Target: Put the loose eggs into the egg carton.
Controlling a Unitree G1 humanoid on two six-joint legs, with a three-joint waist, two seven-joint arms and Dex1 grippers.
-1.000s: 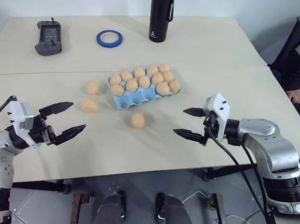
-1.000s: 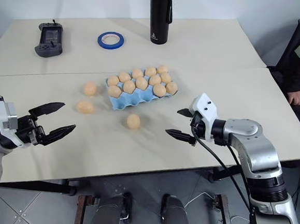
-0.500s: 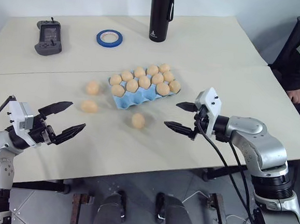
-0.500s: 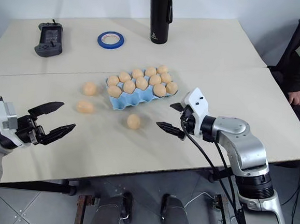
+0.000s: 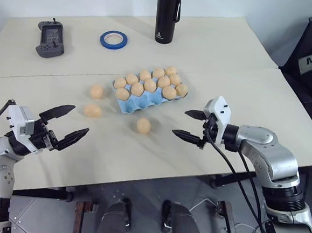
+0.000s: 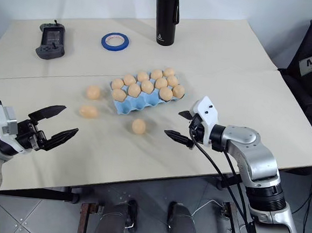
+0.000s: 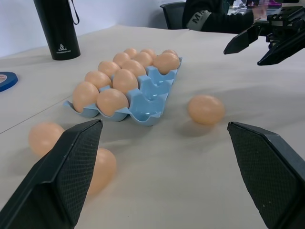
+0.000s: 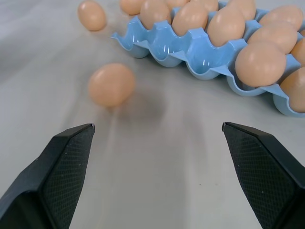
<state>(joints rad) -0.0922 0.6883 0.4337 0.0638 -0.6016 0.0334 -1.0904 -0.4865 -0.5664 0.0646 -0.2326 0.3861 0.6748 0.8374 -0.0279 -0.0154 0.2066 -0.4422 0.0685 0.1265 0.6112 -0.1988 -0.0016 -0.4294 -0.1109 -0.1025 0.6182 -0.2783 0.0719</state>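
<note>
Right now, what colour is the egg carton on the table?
Light blue. The egg carton shows best in the right wrist view.

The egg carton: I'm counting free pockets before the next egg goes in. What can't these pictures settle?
- Egg carton: head views give too little detail to count the empty pockets in its near row.
- Right wrist view: carton is cut off by the picture's edge, so the far pockets are lost.
- Left wrist view: one loose egg is partly hidden behind the left gripper's finger.
- Black bottle: its top is cut off in the head views.
</note>
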